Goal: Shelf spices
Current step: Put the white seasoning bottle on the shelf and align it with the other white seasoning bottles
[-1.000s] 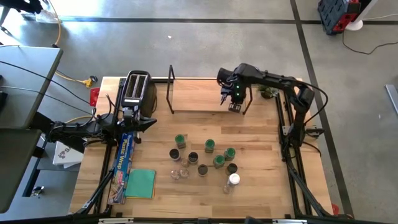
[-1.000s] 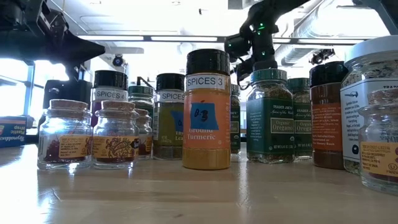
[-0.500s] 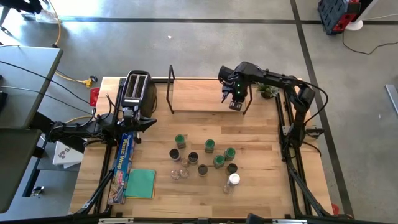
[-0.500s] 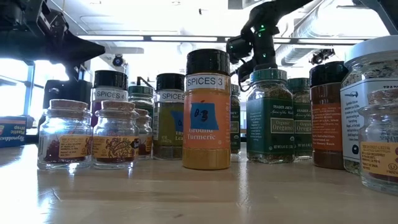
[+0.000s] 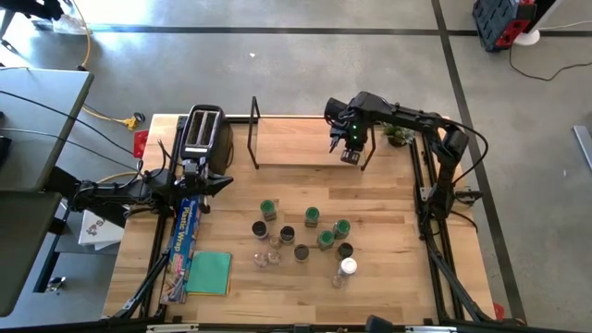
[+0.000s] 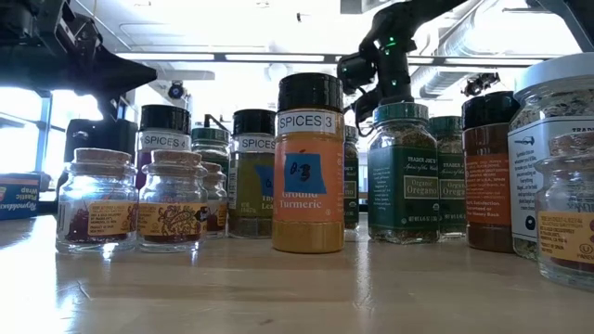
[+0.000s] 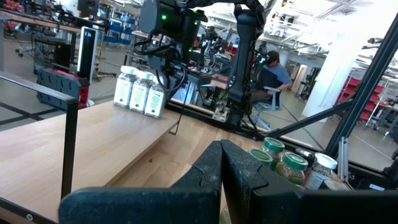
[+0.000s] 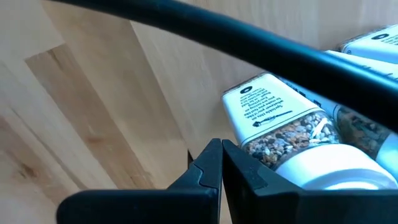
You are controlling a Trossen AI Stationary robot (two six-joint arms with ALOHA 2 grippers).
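Landmark: the shelf (image 5: 301, 143), a light wooden board with black wire uprights, at the far middle of the table (image 5: 388, 277); every place below is told from it.
Toaster (image 5: 202, 134): just left of the shelf, beyond its left upright.
Left gripper (image 5: 227, 182): left of the shelf and a little nearer the table's front, beside the toaster; its fingers (image 7: 214, 171) are pressed together with nothing between them. The arm lies low across the table's left side.
Plastic wrap box (image 5: 185, 242): well to the front and left of the shelf, a long blue carton lying flat.
Green cloth (image 5: 209, 273): just beside the carton, farther still from the shelf, by the table's front edge.
Spices on the table (image 5: 306, 239): a loose cluster in front of the shelf, well apart from it, all upright; green lids, dark lids, one white lid and a few small clear glass jars. From table height an orange turmeric jar (image 6: 309, 165) with a dark lid stands nearest, with an oregano jar (image 6: 402, 173) to one side of it.
Spices on the shelf (image 7: 140, 91): white-lidded jars standing together at the board's right end, next to the right upright.
Right gripper (image 5: 349, 154): over the shelf's right end, pointing down just beside those jars; its fingers (image 8: 211, 165) are closed on each other and hold nothing. One jar with a white lid (image 8: 292, 137) shows right next to them.
Potted plant (image 5: 400, 137): right of the shelf, past its right upright.
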